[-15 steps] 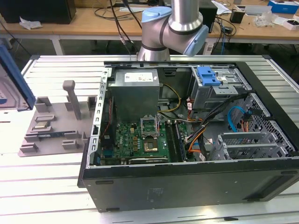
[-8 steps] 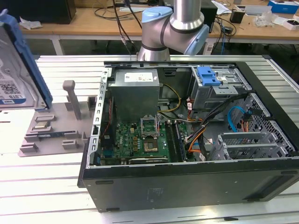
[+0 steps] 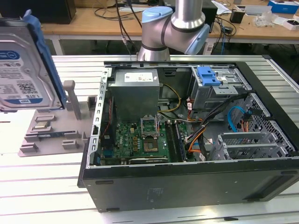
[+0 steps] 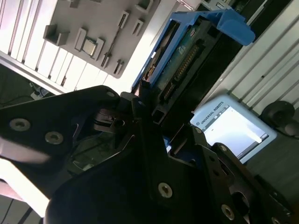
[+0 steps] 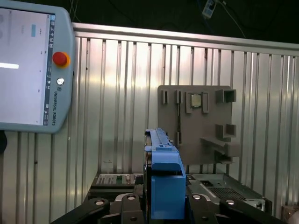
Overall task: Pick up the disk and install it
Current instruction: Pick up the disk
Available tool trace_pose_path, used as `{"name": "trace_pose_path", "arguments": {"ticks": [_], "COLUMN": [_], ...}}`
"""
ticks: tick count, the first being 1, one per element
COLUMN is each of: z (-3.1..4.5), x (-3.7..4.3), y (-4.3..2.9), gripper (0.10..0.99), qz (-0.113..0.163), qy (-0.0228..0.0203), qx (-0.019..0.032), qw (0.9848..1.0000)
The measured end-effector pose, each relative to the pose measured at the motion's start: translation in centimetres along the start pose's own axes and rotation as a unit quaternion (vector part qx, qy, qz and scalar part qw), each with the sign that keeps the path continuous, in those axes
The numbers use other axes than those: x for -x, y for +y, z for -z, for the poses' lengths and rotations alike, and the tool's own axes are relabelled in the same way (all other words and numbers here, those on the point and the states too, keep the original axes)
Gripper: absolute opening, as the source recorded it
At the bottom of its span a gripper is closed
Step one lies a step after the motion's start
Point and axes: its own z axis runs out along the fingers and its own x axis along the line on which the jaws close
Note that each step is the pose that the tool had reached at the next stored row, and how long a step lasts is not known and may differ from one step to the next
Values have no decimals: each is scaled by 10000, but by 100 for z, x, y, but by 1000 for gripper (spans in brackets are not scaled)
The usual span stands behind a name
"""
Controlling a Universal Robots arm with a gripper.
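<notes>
The disk (image 3: 21, 70) hangs in the air above the grey stand (image 3: 51, 133), the hand (image 5: 163, 205) pinching its blue-framed edge. Step 1 of 2, the pickup, looks done. Installing is left: the drive cage (image 3: 224, 93) inside the open computer case (image 3: 187, 186) is well apart.

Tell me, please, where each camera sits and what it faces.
Exterior view: off the arm, looking down into the computer case; the arm behind.
First wrist view: at the wrist, facing the grey stand; gripper holding the disk.
Second wrist view: at the wrist, facing the disk's connector end; gripper body.
All three share disk and stand.
</notes>
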Motion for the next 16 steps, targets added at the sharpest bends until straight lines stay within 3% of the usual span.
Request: {"name": "trace_pose_path", "arguments": {"ticks": [16], "z": [3], "x": [-19], "y": [-485], "gripper": [369], "qz": [0], "qy": [0], "qx": [0], "qw": [10000]}}
